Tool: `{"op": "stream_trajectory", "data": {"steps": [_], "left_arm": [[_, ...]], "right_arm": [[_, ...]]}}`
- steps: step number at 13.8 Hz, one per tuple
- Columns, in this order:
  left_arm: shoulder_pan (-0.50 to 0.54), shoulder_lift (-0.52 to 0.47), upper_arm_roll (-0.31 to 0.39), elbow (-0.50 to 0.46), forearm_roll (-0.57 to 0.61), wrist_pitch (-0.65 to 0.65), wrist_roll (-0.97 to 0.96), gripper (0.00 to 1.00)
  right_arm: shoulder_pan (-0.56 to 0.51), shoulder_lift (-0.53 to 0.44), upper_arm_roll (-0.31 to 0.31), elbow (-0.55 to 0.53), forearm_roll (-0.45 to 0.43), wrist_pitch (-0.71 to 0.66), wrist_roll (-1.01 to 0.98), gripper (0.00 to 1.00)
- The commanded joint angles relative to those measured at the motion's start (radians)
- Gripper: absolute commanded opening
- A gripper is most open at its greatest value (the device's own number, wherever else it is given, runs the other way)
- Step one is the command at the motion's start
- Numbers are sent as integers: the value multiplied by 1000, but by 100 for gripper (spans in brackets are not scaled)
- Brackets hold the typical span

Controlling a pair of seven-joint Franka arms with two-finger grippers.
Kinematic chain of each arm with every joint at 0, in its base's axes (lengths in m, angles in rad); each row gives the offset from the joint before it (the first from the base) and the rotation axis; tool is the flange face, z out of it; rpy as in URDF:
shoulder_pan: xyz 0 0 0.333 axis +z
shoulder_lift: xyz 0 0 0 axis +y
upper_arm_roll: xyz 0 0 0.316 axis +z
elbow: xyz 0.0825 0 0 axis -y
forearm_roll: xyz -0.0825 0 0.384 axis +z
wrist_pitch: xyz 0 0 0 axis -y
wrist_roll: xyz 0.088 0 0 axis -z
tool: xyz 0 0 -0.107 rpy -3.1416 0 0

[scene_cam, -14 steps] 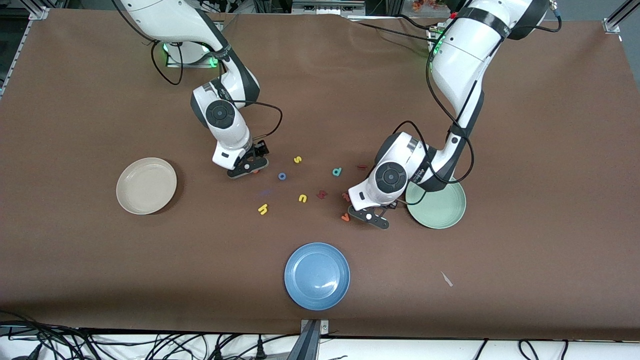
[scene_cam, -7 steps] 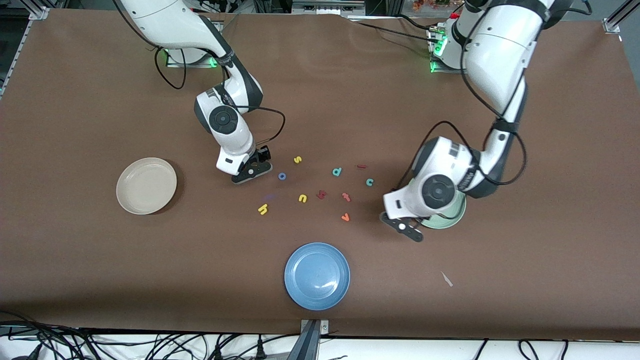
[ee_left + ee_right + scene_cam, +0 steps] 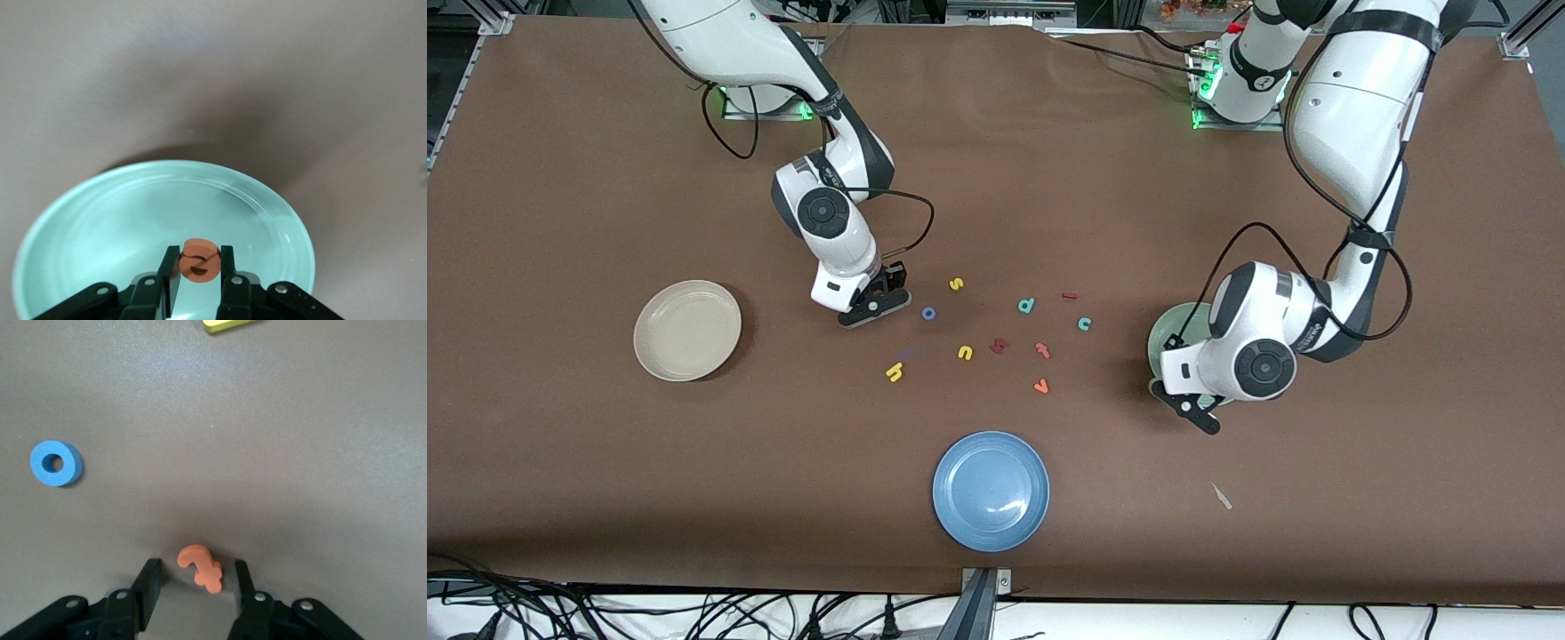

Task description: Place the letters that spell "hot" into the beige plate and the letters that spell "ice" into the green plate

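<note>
My left gripper [image 3: 199, 270] is shut on the orange "e" [image 3: 199, 261] and hangs over the green plate [image 3: 100, 227], by its rim [image 3: 1167, 331] in the front view. My right gripper [image 3: 193, 583] is down at the table, open, with the orange "t" [image 3: 200, 568] lying between its fingers, close to one. The blue "o" [image 3: 928, 313] lies beside that gripper [image 3: 874, 307]. The yellow "h" [image 3: 894, 372] is nearer the front camera. The dark red "i" [image 3: 1069, 296] and teal "c" [image 3: 1084, 324] lie toward the green plate. The beige plate [image 3: 687, 330] stands bare at the right arm's end.
Other letters lie mid-table: a yellow "s" [image 3: 955, 284], a yellow "u" [image 3: 965, 353], a teal "d" [image 3: 1027, 306], a dark red letter [image 3: 999, 345], a red-orange "t"-like letter [image 3: 1042, 349] and an orange "v" [image 3: 1040, 386]. A blue plate [image 3: 991, 490] sits near the front edge.
The left arm has carried the "e" from beside the letters over to the green plate. The right gripper's fingers have narrowed around the orange "t".
</note>
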Motion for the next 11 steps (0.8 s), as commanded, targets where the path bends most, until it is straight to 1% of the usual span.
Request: {"op": "stream_trajectory", "data": {"steps": [1, 2, 3, 4, 5, 8, 9, 10, 11], "left_arm": [[-7, 3, -2, -33, 18, 5, 13, 2], [-5, 3, -2, -33, 18, 5, 14, 6], [-4, 3, -2, -33, 18, 4, 13, 20], [-2, 2, -2, -31, 18, 4, 13, 57], [-2, 0, -4, -30, 18, 2, 14, 100], [-2, -23, -11, -25, 6, -10, -1, 100], [-4, -37, -13, -22, 3, -27, -4, 100], [-4, -54, -25, -16, 3, -54, -18, 100], [-5, -69, -49, -16, 6, -64, -32, 100]], "right_arm": [[1, 18, 1, 11, -10, 0, -6, 46], [-1, 18, 0, 11, -10, 1, -7, 43], [-2, 18, 0, 13, -10, 1, -7, 41], [-4, 18, 0, 13, -11, 1, -6, 35], [-4, 18, 0, 13, -10, 1, -6, 30], [-4, 19, 0, 13, -10, 1, -4, 12], [-4, 21, 0, 13, -10, 1, -3, 9], [-4, 24, 1, 16, -10, 1, 2, 9], [-4, 24, 0, 17, -10, 1, 2, 5]]}}
